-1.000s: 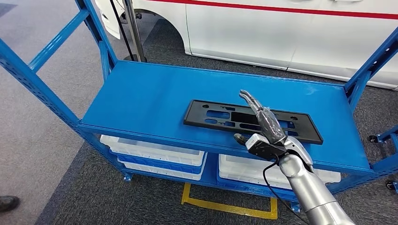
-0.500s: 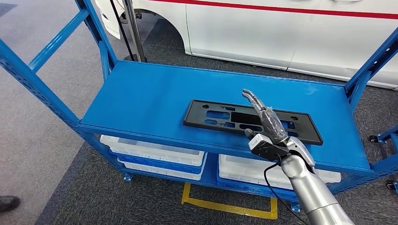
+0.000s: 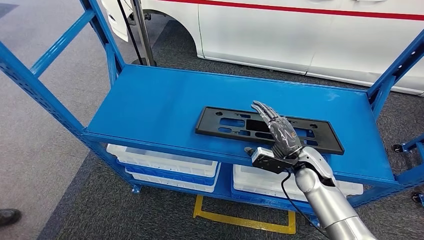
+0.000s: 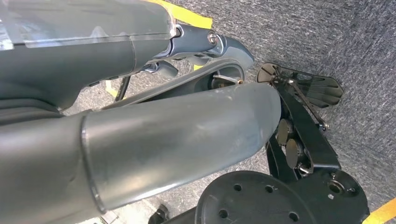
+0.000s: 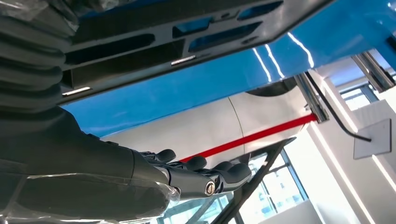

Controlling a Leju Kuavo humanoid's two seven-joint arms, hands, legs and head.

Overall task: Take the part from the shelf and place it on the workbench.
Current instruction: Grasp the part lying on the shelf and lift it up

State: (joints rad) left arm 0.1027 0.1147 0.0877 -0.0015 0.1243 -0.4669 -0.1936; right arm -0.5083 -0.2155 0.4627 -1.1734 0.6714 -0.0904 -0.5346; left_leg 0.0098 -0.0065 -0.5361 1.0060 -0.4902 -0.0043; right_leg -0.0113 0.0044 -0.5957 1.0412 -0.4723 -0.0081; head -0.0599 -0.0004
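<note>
The part, a long flat black plastic panel w/ rectangular cut-outs, is laid flat on the top deck of the blue shelf, toward the front edge and right of centre; its long side is set roughly parallel to that edge.

The right hand is seen in head view at the end of the silver right arm, raised over the front of the shelf and held above the part's middle-right stretch; fingers are extended and close together, pointing away from the robot, nothing held between them. Contact w/ the part cannot be told from head view; in right wrist view a gap of blue deck is seen between the fingers and the part, so the hand appears apart from it.

The left hand is not made out clearly in left wrist view; whether its fingers are apart or together cannot be told.

Below the top deck, white bins are stored on the lower level. Behind the shelf, a white car w/ a red stripe is parked on grey carpet; yellow tape is marked on the floor under the shelf; a dark shoe is seen at the lower left corner.
</note>
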